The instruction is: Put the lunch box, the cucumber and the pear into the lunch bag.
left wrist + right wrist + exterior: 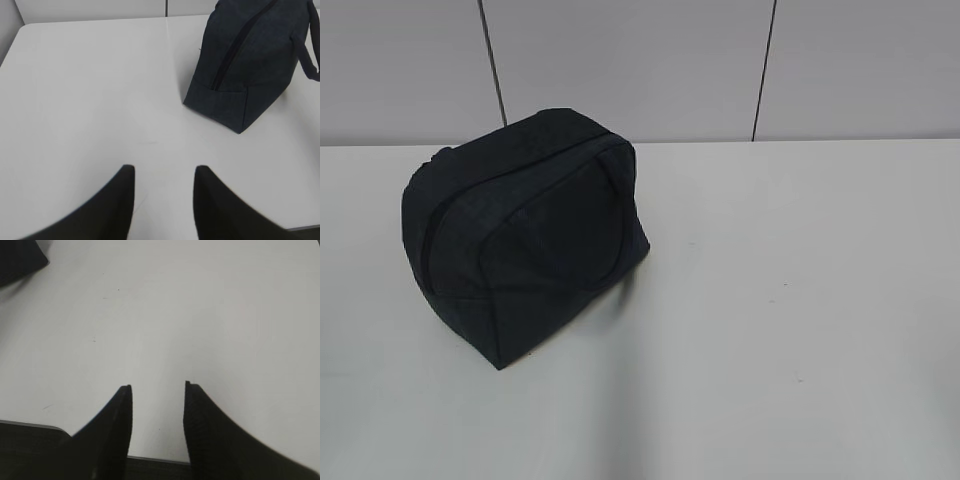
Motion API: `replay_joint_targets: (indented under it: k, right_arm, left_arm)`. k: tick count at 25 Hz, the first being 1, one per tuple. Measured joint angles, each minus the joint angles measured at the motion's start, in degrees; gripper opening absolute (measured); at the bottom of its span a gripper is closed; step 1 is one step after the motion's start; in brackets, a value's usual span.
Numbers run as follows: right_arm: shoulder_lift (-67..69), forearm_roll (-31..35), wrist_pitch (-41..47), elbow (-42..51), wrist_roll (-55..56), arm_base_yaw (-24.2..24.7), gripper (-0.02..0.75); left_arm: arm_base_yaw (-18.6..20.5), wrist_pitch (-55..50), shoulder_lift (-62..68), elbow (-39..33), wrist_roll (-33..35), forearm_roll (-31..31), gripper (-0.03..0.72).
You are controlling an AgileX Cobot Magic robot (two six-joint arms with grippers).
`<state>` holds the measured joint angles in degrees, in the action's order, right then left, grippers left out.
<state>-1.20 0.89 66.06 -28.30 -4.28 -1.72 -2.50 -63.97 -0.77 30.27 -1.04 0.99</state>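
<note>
Lunch bag (525,240) sits on the left part of the white table (800,330), w/ a grey panelled wall (640,60) behind at the far edge. Bag is dark navy, zipper line closed along its side, standing on its base, tilted a bit. In left wrist view the bag (250,65) is far right, loop handle (311,55) hanging off its right side. Left gripper (164,172) hovers over bare tabletop, fingers apart, nothing betw. them, well apart from bag. Right gripper (157,387) also spread, empty, near table's near edge; only a bag corner (20,260) shows far left.
</note>
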Motion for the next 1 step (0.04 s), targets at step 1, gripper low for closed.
replay_joint_targets:
  k: [1]
  right_arm:
    - [0.00,0.00,0.00,0.00,0.00,0.00,0.284]
  left_arm:
    - [0.00,0.00,0.00,0.00,0.00,0.00,0.239]
